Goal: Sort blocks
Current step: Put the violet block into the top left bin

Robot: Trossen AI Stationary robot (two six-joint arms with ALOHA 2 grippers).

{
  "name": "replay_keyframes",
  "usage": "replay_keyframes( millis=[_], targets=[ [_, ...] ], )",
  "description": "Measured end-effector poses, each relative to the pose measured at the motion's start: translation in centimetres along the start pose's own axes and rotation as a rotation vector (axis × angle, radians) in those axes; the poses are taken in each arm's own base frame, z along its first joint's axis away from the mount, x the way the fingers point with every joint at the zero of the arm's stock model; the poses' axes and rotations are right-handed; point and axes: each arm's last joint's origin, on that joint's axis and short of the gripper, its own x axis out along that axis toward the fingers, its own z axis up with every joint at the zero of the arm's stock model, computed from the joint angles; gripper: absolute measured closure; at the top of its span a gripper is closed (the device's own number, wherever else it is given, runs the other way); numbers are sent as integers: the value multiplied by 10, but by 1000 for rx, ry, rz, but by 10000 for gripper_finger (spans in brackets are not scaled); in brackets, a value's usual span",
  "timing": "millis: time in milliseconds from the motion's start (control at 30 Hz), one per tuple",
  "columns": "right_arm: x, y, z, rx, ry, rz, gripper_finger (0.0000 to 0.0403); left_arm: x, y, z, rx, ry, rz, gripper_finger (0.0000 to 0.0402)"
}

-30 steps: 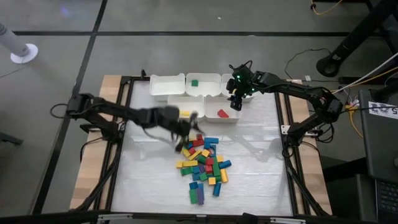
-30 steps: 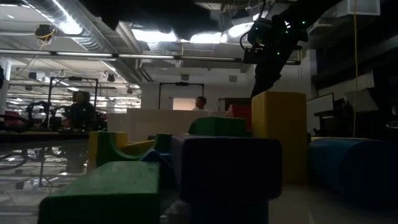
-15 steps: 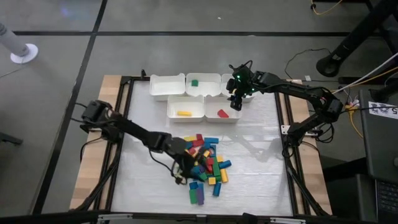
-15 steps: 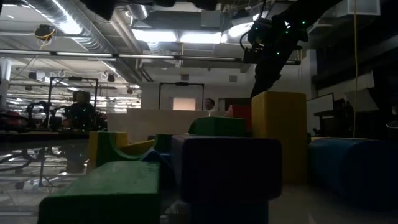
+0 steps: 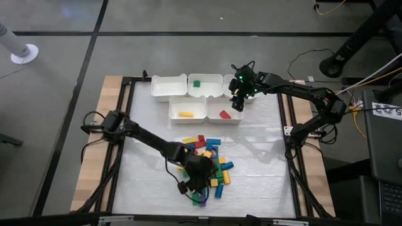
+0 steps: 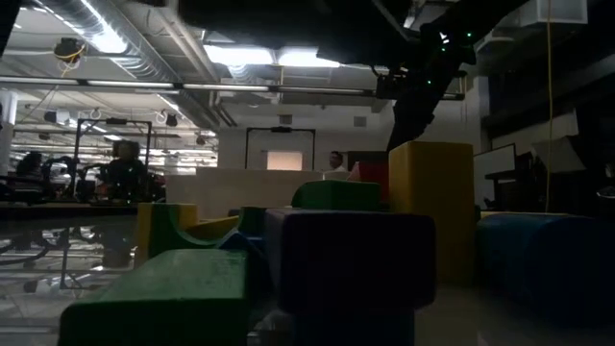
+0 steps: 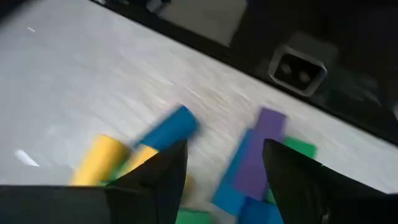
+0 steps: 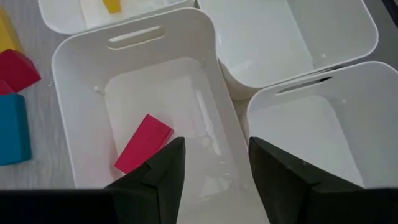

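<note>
Several small coloured blocks (image 5: 210,160) lie in a heap on the white mat. My left gripper (image 7: 224,168) hangs open just above the heap's near end (image 5: 197,188). A purple block (image 7: 261,140) lies ahead between its fingers, with a blue cylinder (image 7: 171,127) and a yellow cylinder (image 7: 96,158) beside them; nothing is held. My right gripper (image 8: 214,155) stands open and empty above the bin holding a red block (image 8: 143,143), at the far right (image 5: 237,100).
Five white bins (image 5: 169,86) stand at the far side; one holds a green block (image 5: 196,83), one a yellow block (image 5: 186,114), one the red block (image 5: 225,114). A black frame (image 5: 125,125) rims the mat. Bare mat lies left and right of the heap.
My left gripper has swung from the heap's far side, near the bins, toward the table's near edge. It has sunk and tipped further down over the heap's near end, staying open. No block has moved.
</note>
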Motion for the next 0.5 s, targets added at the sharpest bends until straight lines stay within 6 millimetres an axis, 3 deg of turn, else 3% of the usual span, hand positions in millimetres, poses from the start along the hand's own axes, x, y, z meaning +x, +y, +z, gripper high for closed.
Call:
replay_keyframes(
  millis=[267, 500],
  targets=[
    [0, 0, 0, -1, 0, 0, 224, 33, -16, -5, 111, 43, -66, 206],
    [0, 0, 0, -1, 0, 0, 224, 42, -15, -11, 118, 49, -62, 206]
  ],
)
